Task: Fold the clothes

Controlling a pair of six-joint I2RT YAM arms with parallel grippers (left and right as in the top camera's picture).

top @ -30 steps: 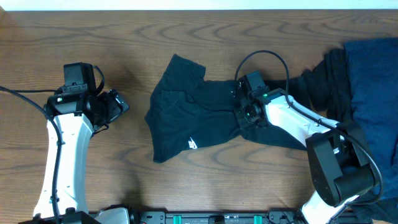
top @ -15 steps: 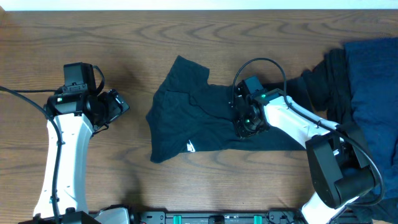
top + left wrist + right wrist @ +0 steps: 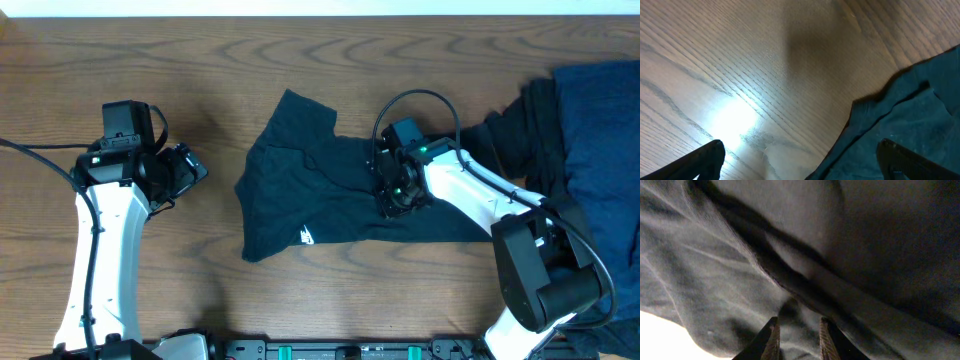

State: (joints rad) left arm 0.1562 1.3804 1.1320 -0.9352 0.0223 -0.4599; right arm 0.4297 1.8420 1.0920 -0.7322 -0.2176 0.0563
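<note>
Right now the left gripper (image 3: pixel 190 170) is released: jaws as wide as they go, nothing between them, nothing touched, only bare table (image 3: pixel 200 60) under them. In its wrist view the hem of the black T-shirt (image 3: pixel 300 190) lies just ahead of the jaws and toward the right-hand finger, apart from both fingers. The right gripper (image 3: pixel 799 335) is down on that T-shirt, jaws a narrow gap apart, tips pressed into the cloth, and a raised fold runs past just ahead of them. That fold is neither pinched nor sitting between the tips. Count: two arms, two grippers, one black T-shirt with one small white logo (image 3: pixel 309 236), on the side of the right jaws nearer the left gripper; one navy garment (image 3: pixel 600 140) well behind the right gripper's wrist; plus black cloth (image 3: pixel 515 130) between them, which may be a separate piece, can't tell.
</note>
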